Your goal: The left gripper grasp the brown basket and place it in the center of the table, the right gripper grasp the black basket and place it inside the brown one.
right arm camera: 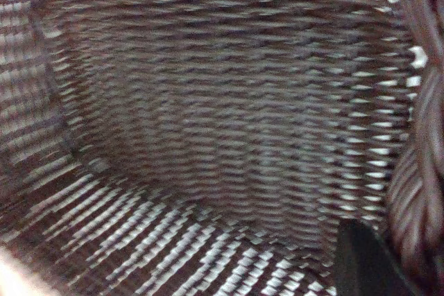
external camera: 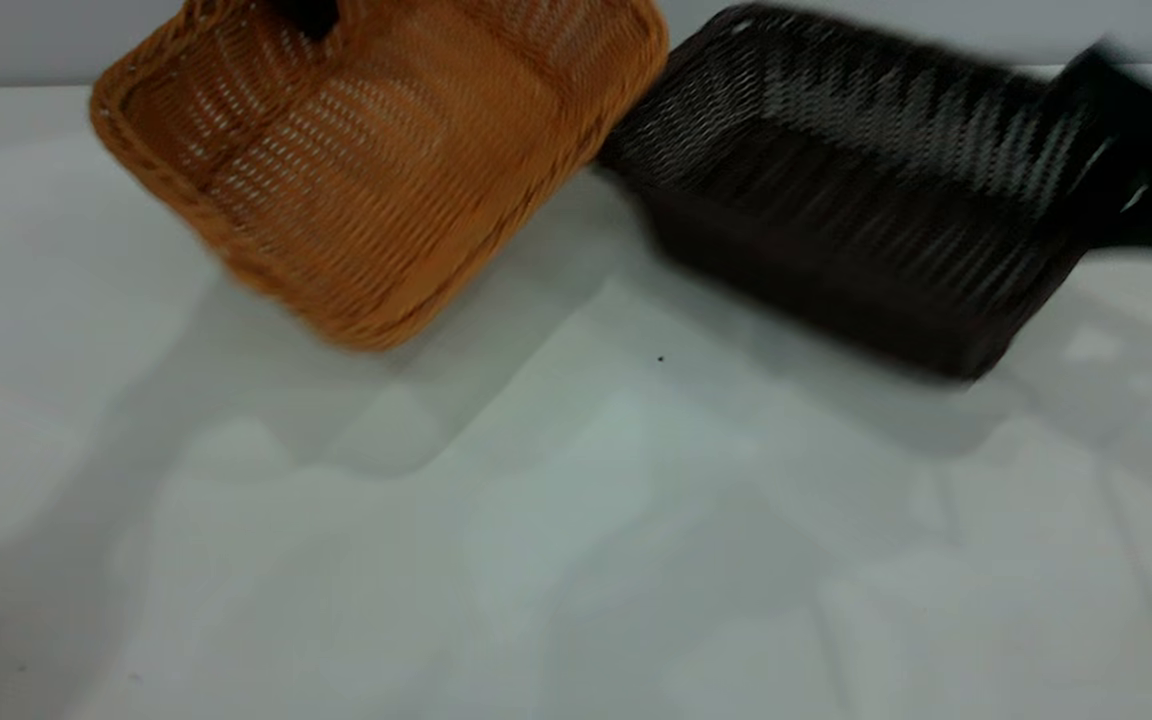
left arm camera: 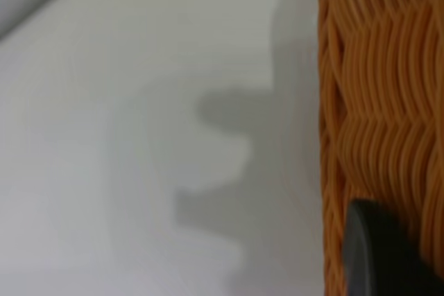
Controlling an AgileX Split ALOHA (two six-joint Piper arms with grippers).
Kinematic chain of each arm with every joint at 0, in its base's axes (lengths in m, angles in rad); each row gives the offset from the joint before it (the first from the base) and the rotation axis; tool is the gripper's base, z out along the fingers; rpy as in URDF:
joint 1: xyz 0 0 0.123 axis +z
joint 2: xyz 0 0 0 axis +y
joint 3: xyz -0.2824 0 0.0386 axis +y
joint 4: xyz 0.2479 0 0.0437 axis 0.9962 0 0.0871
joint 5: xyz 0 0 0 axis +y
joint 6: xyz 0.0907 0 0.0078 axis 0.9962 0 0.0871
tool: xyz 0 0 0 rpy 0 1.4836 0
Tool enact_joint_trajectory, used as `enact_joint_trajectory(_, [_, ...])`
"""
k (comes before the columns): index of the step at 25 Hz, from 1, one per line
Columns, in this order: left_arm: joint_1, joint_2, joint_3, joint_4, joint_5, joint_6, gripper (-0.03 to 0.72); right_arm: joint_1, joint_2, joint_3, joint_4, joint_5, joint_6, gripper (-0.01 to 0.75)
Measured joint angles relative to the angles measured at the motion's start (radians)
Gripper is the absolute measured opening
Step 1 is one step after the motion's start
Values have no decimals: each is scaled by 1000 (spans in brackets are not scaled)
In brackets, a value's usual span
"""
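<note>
The brown basket (external camera: 376, 170) hangs tilted above the table (external camera: 576, 520) at the back left, its open side facing the exterior camera. My left gripper (external camera: 308, 15) is shut on its far rim at the top edge of the view. In the left wrist view one dark finger (left arm camera: 378, 254) lies against the basket's weave (left arm camera: 381, 102). The black basket (external camera: 846, 190) is tilted at the back right, close beside the brown one. My right gripper (external camera: 1131, 150) is shut on its right rim. In the right wrist view one finger (right arm camera: 364, 261) sits inside the black basket (right arm camera: 208, 116).
The pale table spreads wide in front of both baskets, crossed by their shadows. A grey wall (external camera: 936, 25) runs along the back edge.
</note>
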Motion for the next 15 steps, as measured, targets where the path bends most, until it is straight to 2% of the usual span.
enact_joint_trajectory(5, [-35, 1, 0, -171, 161, 365, 81, -184, -45, -118, -118, 220, 83, 80])
enact_joint_trajectory(9, [-92, 14, 0, -266, 218, 680, 81, -282, -51, -192, -328, 389, 167, 80])
enact_joint_trajectory(12, [-146, 47, 0, -274, 224, 755, 81, -342, -51, -232, -445, 502, 199, 80])
enact_joint_trajectory(15, [-201, 82, 0, -275, 210, 768, 81, -388, -51, -267, -474, 601, 207, 80])
